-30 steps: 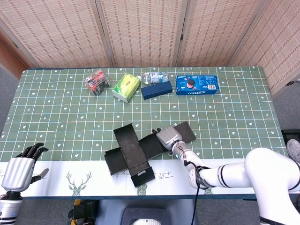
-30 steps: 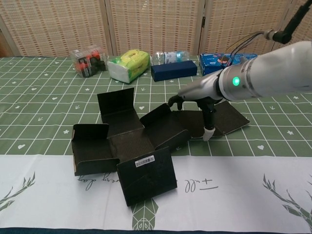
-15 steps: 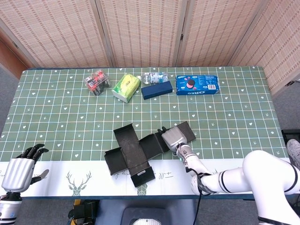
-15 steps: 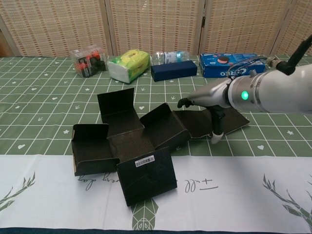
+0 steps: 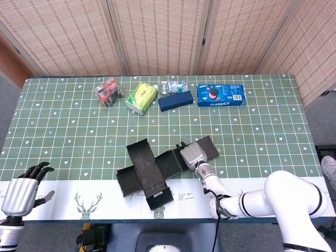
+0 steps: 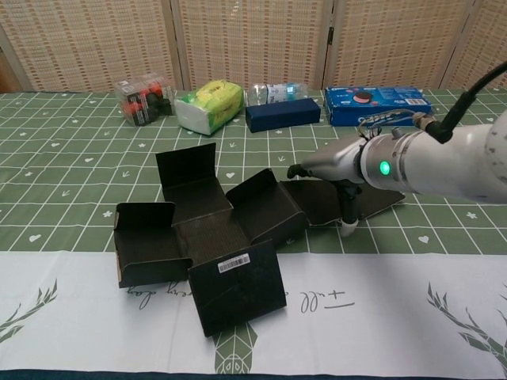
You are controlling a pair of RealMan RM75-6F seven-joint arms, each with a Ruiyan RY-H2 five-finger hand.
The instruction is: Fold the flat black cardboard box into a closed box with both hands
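At the lower left corner of the head view the left hand (image 5: 21, 193) is held above the table, its dark fingers spread a little and holding nothing; the chest view does not show it.

Along the upper part of the table (image 5: 63, 131) sits a row of goods: a clear pack of batteries (image 5: 108, 92) at upper left, then a green and yellow tissue pack (image 5: 142, 97), a clear water bottle (image 5: 175, 85) lying behind a dark blue box (image 5: 175, 100), and a blue cookie box (image 5: 221, 95) toward the upper right.

The black cardboard box (image 6: 210, 237) lies unfolded at the centre of the frame, partly on the white strip (image 6: 380, 309) along the near edge. Its flaps stand partly raised, and the near flap carries a white barcode label (image 6: 234, 263).

Just right of centre the right hand (image 6: 337, 164) is over the box's right-hand flap, fingers apart. One fingertip (image 6: 348, 230) points down at the flap's near edge, and the dark fingertips (image 6: 295, 169) reach toward the raised panel. Whether it grips the cardboard I cannot tell.
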